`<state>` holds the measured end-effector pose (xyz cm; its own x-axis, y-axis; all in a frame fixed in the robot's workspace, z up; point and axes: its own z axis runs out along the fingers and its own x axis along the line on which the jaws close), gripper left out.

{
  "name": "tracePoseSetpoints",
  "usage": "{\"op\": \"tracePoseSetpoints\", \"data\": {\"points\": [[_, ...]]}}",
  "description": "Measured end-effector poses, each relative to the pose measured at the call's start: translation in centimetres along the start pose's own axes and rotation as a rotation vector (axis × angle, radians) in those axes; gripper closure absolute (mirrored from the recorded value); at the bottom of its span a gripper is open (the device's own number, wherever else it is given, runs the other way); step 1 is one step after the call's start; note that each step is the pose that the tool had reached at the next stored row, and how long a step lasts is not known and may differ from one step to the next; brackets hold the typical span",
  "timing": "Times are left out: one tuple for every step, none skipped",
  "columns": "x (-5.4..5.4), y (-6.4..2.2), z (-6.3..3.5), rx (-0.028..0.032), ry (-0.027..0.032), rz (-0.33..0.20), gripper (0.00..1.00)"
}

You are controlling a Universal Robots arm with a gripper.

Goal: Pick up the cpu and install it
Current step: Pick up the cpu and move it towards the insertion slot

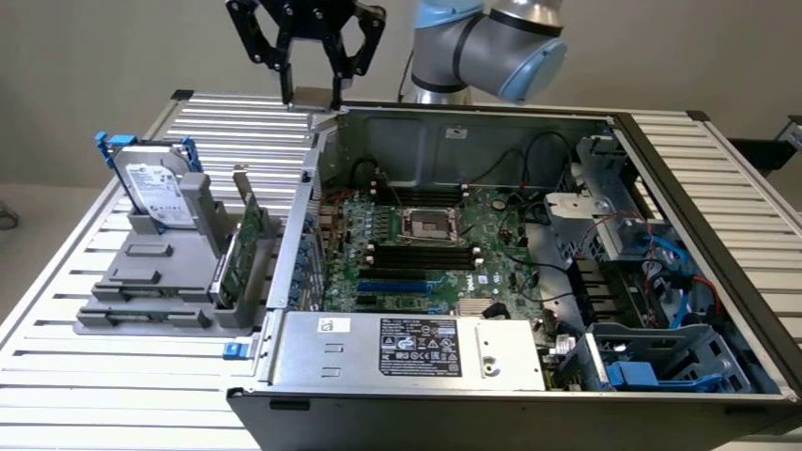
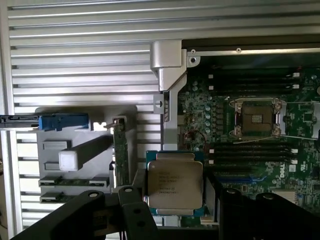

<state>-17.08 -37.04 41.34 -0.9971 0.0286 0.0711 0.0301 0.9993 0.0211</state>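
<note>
Exterior view: the claw (image 1: pixel 312 94) hangs high over the far corner of the open computer case (image 1: pixel 376 352), toward the exterior view's left, roughly above the case wall where it meets the slatted surface (image 1: pixel 113 376).
Claw state: partly spread, with the cpu pinched by two opposite edges between the dark fingers, as the wrist view shows.
Cpu location: the cpu (image 2: pixel 175 182) is up in the claw (image 2: pixel 176 210), metal lid facing the wrist camera, clear of both surface and case.
Socket: the socket (image 1: pixel 426 224) sits in the middle of the motherboard (image 1: pixel 501 268) and looks empty, with its frame swung open.
Key relation: the socket (image 2: pixel 255 117) lies well apart from the held cpu, inside the case; in the exterior view it is lower than the claw and toward the exterior view's right.
Axis: the cpu is nearly square, and its edges look roughly parallel to the socket's edges.
Arm: there is just the one.
Stage, as a judgement: the pick-up looks done and the chip is not yet seated.
Nearby: the grey holder (image 1: pixel 150 282) stands on the surface beside the case.
</note>
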Motion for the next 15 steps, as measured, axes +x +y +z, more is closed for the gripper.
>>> {"op": "tracePoseSetpoints", "data": {"points": [[-0.4,0.09,-0.02,0.0,-0.0001,0.001,0.45],[-0.7,0.16,-0.04,0.0,-0.0001,0.001,0.45],[-1.1,0.24,-0.06,0.0002,-0.0001,0.002,0.45],[-1.5,0.3,-0.09,0.0006,-0.0001,0.003,0.45],[-1.9,0.36,-0.11,0.0012,-0.0002,0.003,0.45],[-2.4,0.41,-0.13,0.0019,-0.0002,0.004,0.45],[-2.8,0.46,-0.16,0.0028,-0.0002,0.004,0.45],[-3.2,0.5,-0.18,0.0036,-0.0001,0.004,0.45],[-3.7,0.54,-0.2,0.0046,-0.0002,0.005,0.45],[-4.1,0.59,-0.21,0.0057,-0.0001,0.005,0.45],[-4.6,0.63,-0.23,0.0068,-0.0001,0.005,0.45],[-5.0,0.67,-0.24,0.0081,0.0001,0.005,0.45],[-5.5,0.71,-0.22,0.0094,0.0001,0.006,0.45],[-5.9,0.75,-0.16,0.0105,0.0,0.006,0.45],[-6.3,0.79,-0.09,0.0117,0.0001,0.006,0.45]]}}
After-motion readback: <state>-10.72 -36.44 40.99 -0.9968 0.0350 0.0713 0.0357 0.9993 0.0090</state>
